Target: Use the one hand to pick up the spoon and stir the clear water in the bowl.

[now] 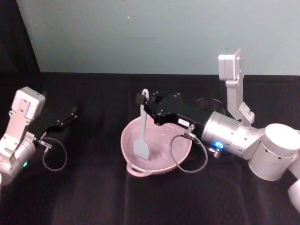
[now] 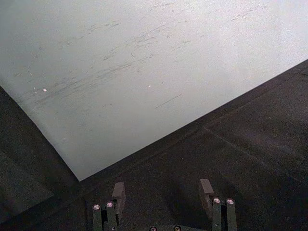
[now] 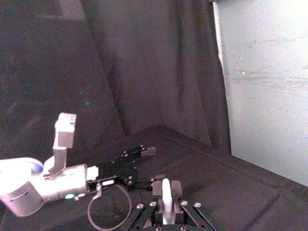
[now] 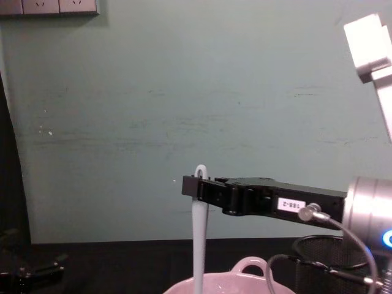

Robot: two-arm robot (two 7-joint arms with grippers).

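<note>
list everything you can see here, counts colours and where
spoon: one, white, upright with its head in the bowl
bowl: one, pale pink, centre of the table
mesh cup: one, black, behind the bowl to the right
tablecloth: one, black, covering the table
wall: one, pale teal, behind the table
wall sockets: a row, white, high on the wall at left
right gripper: one, black, above the bowl, shut on the spoon's handle
left gripper: one, black, open, idle at far left
</note>
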